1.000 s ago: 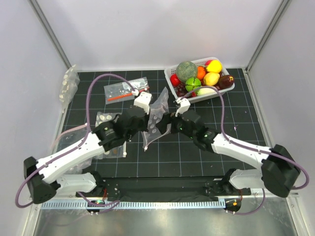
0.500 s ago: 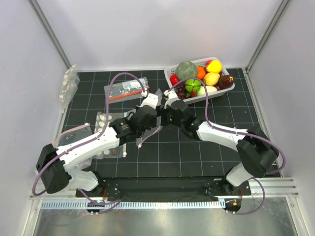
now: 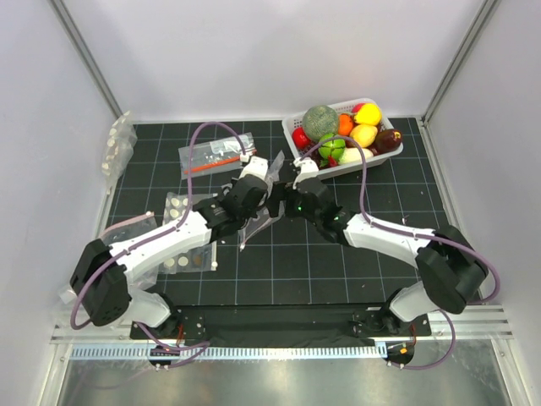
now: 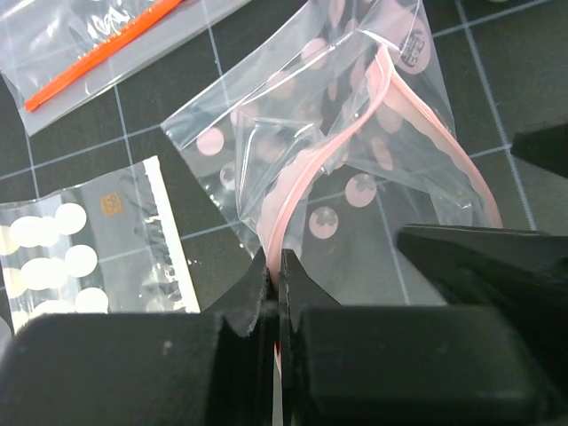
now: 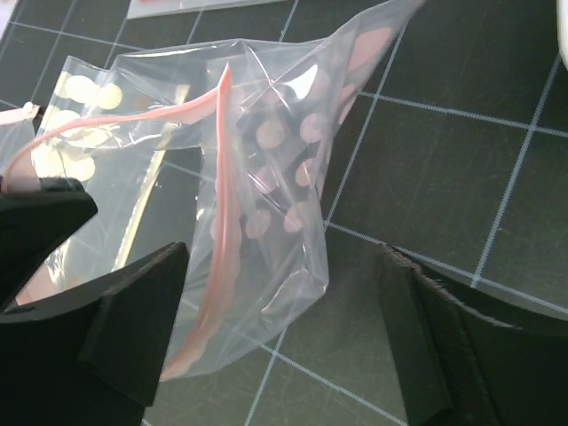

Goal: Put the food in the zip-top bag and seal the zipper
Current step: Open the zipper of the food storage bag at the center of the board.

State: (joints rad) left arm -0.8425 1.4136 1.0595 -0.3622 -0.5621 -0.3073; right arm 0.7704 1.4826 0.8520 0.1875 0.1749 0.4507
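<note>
Left wall: one heap of clear bags, number in it not readable.
On the mat, beside the left arm: one dotted bag with a pale edge, lying flat.
Behind it: one bag, clear, with an orange-red zipper strip.
Centre: left gripper clenched, pinching one lip of the zipper partway along.
Zip bag lies mid-mat between the two grippers, crumpled. Its mouth gapes, the two pink lips apart. Pink dots show on the film.
Right gripper released. Its jaws are spread wide, one on each side of the zip bag, touching neither side.
Far right: one white basket. All the food sits in it. About ten pieces, some overlapping, so the count is not firm: one lemon, one large green melon, the rest mixed red, orange, green, dark and whitish.
</note>
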